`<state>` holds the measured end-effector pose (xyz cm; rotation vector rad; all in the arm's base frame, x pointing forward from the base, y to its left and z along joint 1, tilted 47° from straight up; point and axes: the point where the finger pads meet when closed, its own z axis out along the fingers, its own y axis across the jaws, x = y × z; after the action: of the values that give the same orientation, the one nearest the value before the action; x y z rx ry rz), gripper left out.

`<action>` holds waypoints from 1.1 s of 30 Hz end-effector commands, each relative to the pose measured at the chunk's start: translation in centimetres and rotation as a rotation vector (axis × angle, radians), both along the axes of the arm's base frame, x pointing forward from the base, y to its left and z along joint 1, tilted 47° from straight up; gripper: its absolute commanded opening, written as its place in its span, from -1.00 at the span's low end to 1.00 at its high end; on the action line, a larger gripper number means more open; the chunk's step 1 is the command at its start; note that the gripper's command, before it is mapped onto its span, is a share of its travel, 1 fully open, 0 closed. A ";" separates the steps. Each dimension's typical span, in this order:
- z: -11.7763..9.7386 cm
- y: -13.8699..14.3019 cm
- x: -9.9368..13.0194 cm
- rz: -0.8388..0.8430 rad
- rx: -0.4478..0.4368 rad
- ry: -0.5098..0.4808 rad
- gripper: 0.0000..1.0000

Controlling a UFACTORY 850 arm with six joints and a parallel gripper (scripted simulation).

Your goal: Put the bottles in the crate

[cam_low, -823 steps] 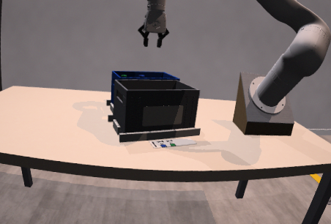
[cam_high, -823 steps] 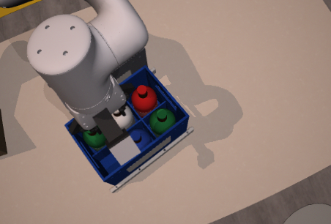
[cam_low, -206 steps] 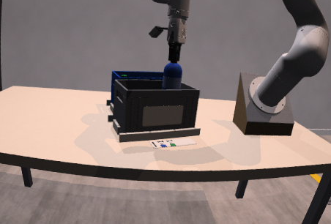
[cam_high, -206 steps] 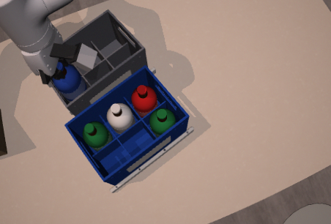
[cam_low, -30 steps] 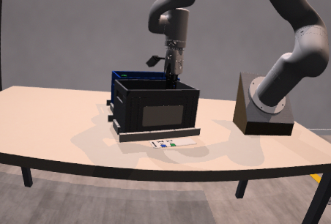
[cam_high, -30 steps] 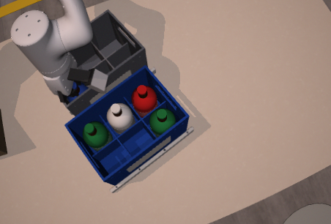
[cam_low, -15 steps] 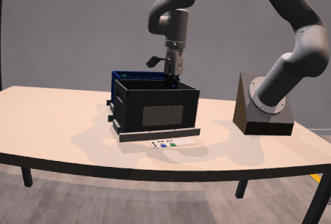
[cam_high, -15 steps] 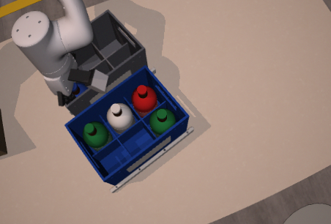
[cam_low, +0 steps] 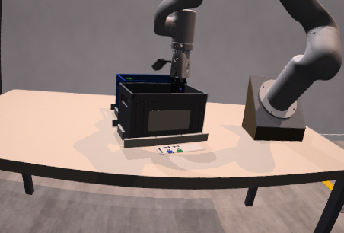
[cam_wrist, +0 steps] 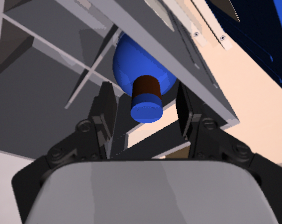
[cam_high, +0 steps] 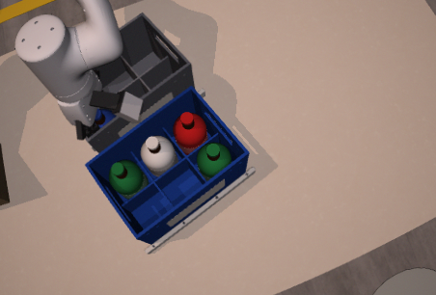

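A blue bottle (cam_wrist: 142,75) with a blue cap stands upright in a corner cell of the dark grey crate (cam_high: 140,73). My gripper (cam_wrist: 145,92) is open, with its fingers on either side of the bottle's neck and clear of it. In the overhead view the arm hides most of that cell; only a bit of the blue bottle (cam_high: 102,118) shows. The blue crate (cam_high: 169,170) holds two green bottles (cam_high: 125,176) (cam_high: 213,158), a white bottle (cam_high: 156,152) and a red bottle (cam_high: 189,129), all upright. The pick list (cam_low: 179,149) lies in front of the grey crate (cam_low: 161,113).
The robot's base block (cam_low: 272,111) stands on the table to the right of the crates. Grey rails (cam_high: 203,210) run along the crates' sides. Two cells at the near side of the blue crate hold no bottle.
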<state>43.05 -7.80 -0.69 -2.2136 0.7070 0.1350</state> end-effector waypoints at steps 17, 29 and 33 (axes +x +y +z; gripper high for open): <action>1.8 -2.0 -0.3 -0.001 -0.001 -0.001 0.29; 3.7 -3.9 -0.6 -0.001 -0.001 -0.001 0.29; 4.4 -4.7 -0.8 -0.001 -0.001 -0.001 0.29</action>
<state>42.34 -11.80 3.08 -2.2138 0.7072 0.1345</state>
